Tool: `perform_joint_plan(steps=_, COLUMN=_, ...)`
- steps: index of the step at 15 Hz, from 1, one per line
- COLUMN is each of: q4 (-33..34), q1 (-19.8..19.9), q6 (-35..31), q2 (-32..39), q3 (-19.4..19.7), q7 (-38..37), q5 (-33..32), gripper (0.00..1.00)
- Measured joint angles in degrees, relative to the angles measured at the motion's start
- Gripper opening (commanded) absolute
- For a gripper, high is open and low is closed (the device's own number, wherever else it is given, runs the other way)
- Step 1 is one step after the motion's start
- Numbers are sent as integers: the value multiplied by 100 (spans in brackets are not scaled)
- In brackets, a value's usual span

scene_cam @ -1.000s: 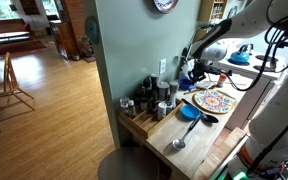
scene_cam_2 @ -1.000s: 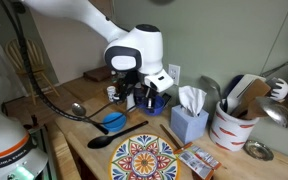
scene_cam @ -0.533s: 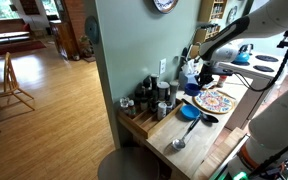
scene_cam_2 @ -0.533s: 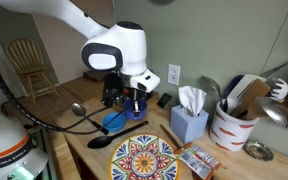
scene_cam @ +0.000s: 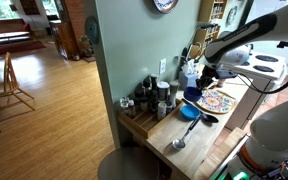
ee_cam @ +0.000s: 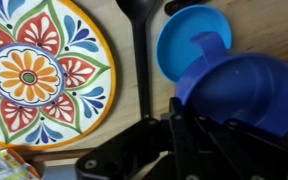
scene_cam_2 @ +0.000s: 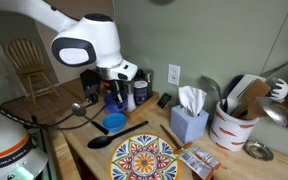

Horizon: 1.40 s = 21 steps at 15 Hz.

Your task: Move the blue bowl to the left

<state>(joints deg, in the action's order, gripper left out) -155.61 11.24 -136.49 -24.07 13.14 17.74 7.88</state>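
The bright blue bowl [ee_cam: 189, 38] sits on the wooden counter by the patterned plate [ee_cam: 34, 75], and shows in both exterior views [scene_cam_2: 114, 122] [scene_cam: 189, 113]. My gripper [ee_cam: 179, 122] hangs just above and beside the bowl. It is shut on a darker blue cup-like vessel [ee_cam: 244, 90], which covers part of the bowl's rim in the wrist view. In an exterior view the gripper [scene_cam_2: 111, 97] holds this vessel above and beside the bowl, and the gripper also shows from across the counter [scene_cam: 196, 88]. The bowl itself is not gripped.
A black ladle [ee_cam: 139, 50] lies between bowl and plate. A metal spoon [scene_cam_2: 76, 108] lies beyond the bowl near the counter edge. A blue tissue box [scene_cam_2: 189, 122], a utensil crock [scene_cam_2: 229, 122] and jars [scene_cam: 149, 98] stand along the wall.
My gripper has moved along the counter with the dark blue vessel, from beside the jars to above and beside the bright blue bowl. The bowl, plate and ladle have not moved.
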Motion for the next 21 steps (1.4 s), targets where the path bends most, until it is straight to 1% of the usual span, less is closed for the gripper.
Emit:
perform_joint_plan(steps=2, q4=-230, q1=-243, q6=7, q2=-391, q3=-110, q7=200, q5=-15, gripper=1)
perform_joint_plan(steps=3, q4=-222, q1=-399, q6=64, q2=-522, q3=-164, q7=287, q5=-19, gripper=4)
perform_joint_plan(steps=5, q4=-177, q1=-696, q6=171, q2=-700, q3=-243, q7=402, q5=-20, gripper=4)
perform_joint_plan(steps=6, q4=-179, q1=-774, q6=179, q2=-748, q3=-261, q7=408, q5=-20, gripper=4)
perform_joint_plan(steps=8, q4=-181, q1=-804, q6=184, q2=-774, q3=-263, q7=453, q5=-20, gripper=4)
perform_joint_plan(steps=9, q4=-182, q1=-804, q6=185, q2=-774, q3=-259, q7=482, q5=-20, gripper=1)
perform_joint_plan(steps=11, q4=-182, q1=-805, q6=184, q2=-774, q3=-259, q7=490, q5=-20, gripper=1)
perform_joint_plan(steps=13, q4=-181, q1=-924, q6=335, q2=-773, q3=-250, q7=785, q5=-29, gripper=1)
perform_joint_plan(steps=17, q4=-181, q1=-1328, q6=879, q2=-773, q3=-262, q7=1418, q5=-103, gripper=1)
perform_joint_plan(steps=19, q4=-181, q1=-1510, q6=1021, q2=-773, q3=-294, q7=1746, q5=-173, gripper=1)
perform_joint_plan(steps=20, q4=-181, q1=-1597, q6=1054, q2=-773, q3=-332, q7=1894, q5=-216, gripper=4)
perform_joint_plan(steps=21, q4=-181, q1=-1674, q6=1057, q2=-765, q3=-388, q7=2027, q5=-279, gripper=4)
